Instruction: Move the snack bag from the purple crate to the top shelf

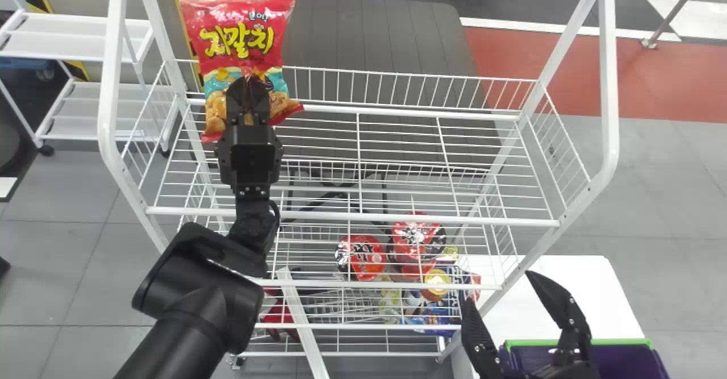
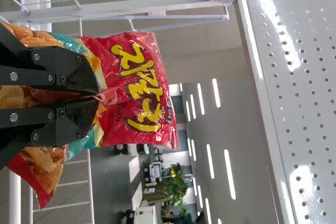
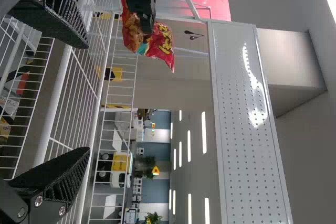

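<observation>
Firstly, one snack bag, red, with yellow lettering and a turquoise band above pictured snacks; clasped by the left gripper, its two flat fingers closed on the lower part, the lettered part projecting beyond the fingertips. Position: at the rear left corner of the top shelf, lettered end uppermost; whether it touches the wire cannot be told. Item, one white wire rack, upright posts at its corners, basket-sided shelves between. Item, one right gripper, empty, fingers spread wide, near the rack's front right corner and partly in front of the purple crate. The crate, green-rimmed, lies at the near edge of the white table, to the right of the rack. Lower in the rack, towards the right: two round red-and-black packages, side by side, and one yellow-lidded tub, among further packets. Beyond the rack's left side, one white tiered cart. Behind the rack, one dark grooved surface.
</observation>
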`<state>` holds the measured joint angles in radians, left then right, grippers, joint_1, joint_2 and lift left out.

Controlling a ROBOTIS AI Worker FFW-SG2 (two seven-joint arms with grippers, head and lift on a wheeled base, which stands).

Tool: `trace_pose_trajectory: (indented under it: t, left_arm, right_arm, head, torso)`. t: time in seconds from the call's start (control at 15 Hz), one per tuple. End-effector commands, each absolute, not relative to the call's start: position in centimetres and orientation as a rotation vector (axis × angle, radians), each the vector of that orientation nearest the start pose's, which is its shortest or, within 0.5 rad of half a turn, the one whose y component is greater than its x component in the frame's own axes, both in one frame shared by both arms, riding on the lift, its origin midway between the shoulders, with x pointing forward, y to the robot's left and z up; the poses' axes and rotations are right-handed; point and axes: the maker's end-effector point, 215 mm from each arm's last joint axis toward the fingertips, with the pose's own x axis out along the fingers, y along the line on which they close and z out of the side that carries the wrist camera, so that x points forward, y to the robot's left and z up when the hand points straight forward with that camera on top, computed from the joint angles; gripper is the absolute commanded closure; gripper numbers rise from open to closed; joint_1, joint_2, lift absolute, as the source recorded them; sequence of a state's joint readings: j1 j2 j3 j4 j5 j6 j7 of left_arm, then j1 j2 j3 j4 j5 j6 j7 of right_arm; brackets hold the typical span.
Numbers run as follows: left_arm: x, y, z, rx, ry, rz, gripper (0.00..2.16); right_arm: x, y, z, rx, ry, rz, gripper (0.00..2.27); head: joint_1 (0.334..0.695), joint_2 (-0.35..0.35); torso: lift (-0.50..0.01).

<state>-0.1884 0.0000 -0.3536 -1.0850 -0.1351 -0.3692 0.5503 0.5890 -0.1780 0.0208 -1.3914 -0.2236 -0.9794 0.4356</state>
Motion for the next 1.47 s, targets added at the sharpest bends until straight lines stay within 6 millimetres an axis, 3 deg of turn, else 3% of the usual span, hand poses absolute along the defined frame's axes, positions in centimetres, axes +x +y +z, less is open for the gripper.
trace_pose_trajectory:
  t: [0.0,0.4,0.93,1.13,1.2,1.4]
  left_arm:
    - [60.7,14.7,-37.0,0.147,-0.143,0.167,1.01]
    - [61.3,16.4,-37.9,0.161,-0.152,0.174,1.01]
    - [61.4,17.2,-38.7,0.147,-0.150,0.157,1.00]
    - [61.5,17.1,-39.2,0.150,-0.138,0.147,0.86]
    - [61.5,17.1,-39.3,0.148,-0.135,0.147,0.70]
    - [61.5,17.1,-39.3,0.146,-0.135,0.146,0.68]
  right_arm:
    - [30.5,-21.0,-41.0,-0.025,-0.217,0.395,0.13]
    - [30.4,-20.7,-40.8,-0.026,-0.227,0.400,0.13]
    - [30.4,-20.4,-40.7,-0.027,-0.231,0.405,0.13]
    - [30.1,-20.4,-40.5,-0.028,-0.237,0.405,0.13]
    - [30.0,-20.3,-40.5,-0.025,-0.240,0.407,0.13]
    - [29.8,-20.2,-40.2,-0.026,-0.250,0.408,0.13]
  head:
    - [0.695,-0.092]
    - [0.695,-0.065]
    - [0.695,-0.044]
    - [0.695,-0.039]
    - [0.695,-0.040]
    - [0.695,-0.038]
  torso:
    - [0.004]
    - [0.004]
    - [0.004]
    - [0.004]
    - [0.004]
    - [0.004]
